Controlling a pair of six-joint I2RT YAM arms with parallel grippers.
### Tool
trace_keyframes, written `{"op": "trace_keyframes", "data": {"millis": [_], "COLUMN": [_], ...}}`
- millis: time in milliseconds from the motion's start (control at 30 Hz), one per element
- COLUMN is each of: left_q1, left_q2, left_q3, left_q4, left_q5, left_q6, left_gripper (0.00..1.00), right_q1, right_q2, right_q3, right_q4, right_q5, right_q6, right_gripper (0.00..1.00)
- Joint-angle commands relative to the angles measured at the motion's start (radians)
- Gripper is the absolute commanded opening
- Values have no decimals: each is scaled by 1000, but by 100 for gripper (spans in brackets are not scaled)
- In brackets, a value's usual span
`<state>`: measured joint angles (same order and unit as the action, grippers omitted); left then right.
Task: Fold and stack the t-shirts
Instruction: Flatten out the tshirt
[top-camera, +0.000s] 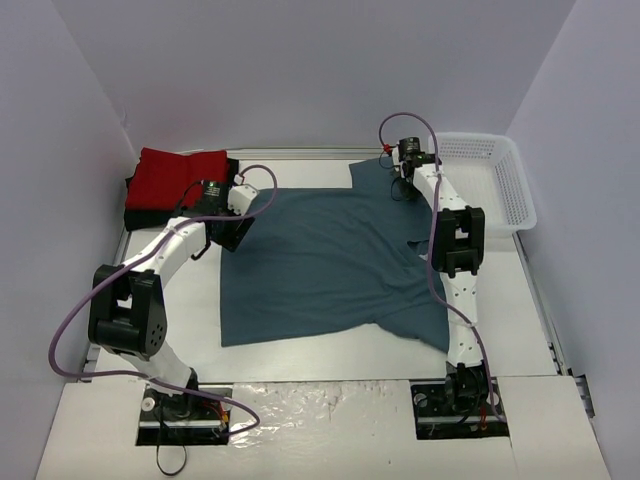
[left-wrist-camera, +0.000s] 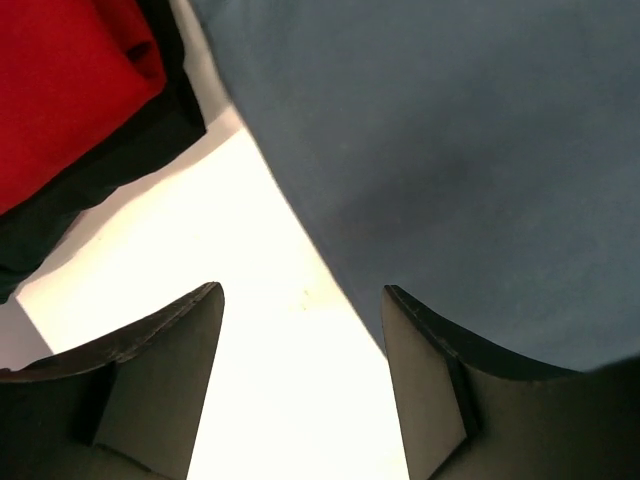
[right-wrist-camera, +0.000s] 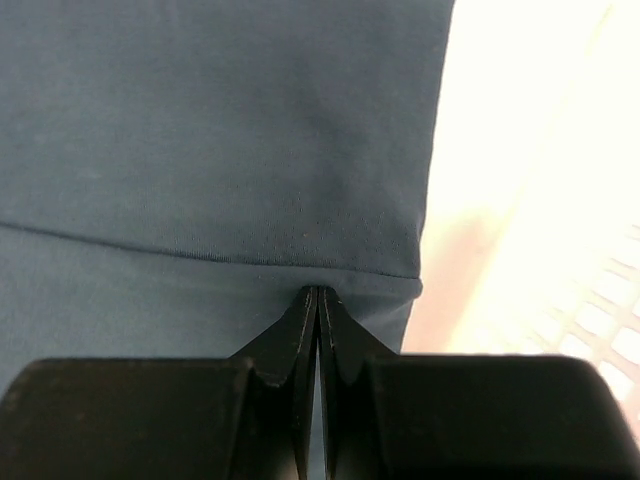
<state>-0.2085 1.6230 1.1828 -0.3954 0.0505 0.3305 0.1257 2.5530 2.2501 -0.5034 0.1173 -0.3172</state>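
Across table (top-camera: 330, 362), teal t-shirt (top-camera: 320, 260) flat — left gripper (left-wrist-camera: 300, 290) spread, right gripper (right-wrist-camera: 318, 292) pinching its hem.

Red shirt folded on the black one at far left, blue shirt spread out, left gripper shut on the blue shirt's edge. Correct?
No. The left gripper is open and holds nothing, hovering beside the blue shirt; the left wrist view shows this. The rest stands.
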Motion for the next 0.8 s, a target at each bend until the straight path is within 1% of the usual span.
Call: {"op": "trace_keyframes", "data": {"millis": [0,267,333,400,433,467,500,533,600,700,767], "left_q1": [-5,-6,-9,-20,-26,-31,-44,-52,-80,-106,-127], "left_q2": [-12,34,58,69,78,83,86,95,119,149,167], "left_q3": [24,49,64,69,70,74,75,77,92,123,149], "left_q4": [23,23,18,18,24,26,30,38,44,38,38], "left_q5": [-76,-92,-75,-64,-63,-60,-58,-51,-51,-51,-51], "left_q6": [-24,-33,-39,-41,-42,-48,-50,-51,-50,-59,-74], "left_gripper": [63,64,62,48,38,20,9,3,2,3,3], "right_q1": [-15,-18,-18,-17,-17,-17,-12,-8,9,29,49], "right_q2": [76,93,90,64,50,30,-6,-25,-84,-173,-220], "right_q3": [-4,23,29,25,20,10,5,-1,-7,-30,-67], "right_q4": [-77,-73,-75,-72,-72,-69,-66,-58,-58,-55,-55], "right_q5": [84,125,134,114,54,26,3,-34,-54,-73,-88], "right_q6": [9,-6,-11,-16,-19,-19,-20,-22,-23,-28,-25], "right_gripper": [0,0,0,0,0,0,0,0,0,4,4]}}
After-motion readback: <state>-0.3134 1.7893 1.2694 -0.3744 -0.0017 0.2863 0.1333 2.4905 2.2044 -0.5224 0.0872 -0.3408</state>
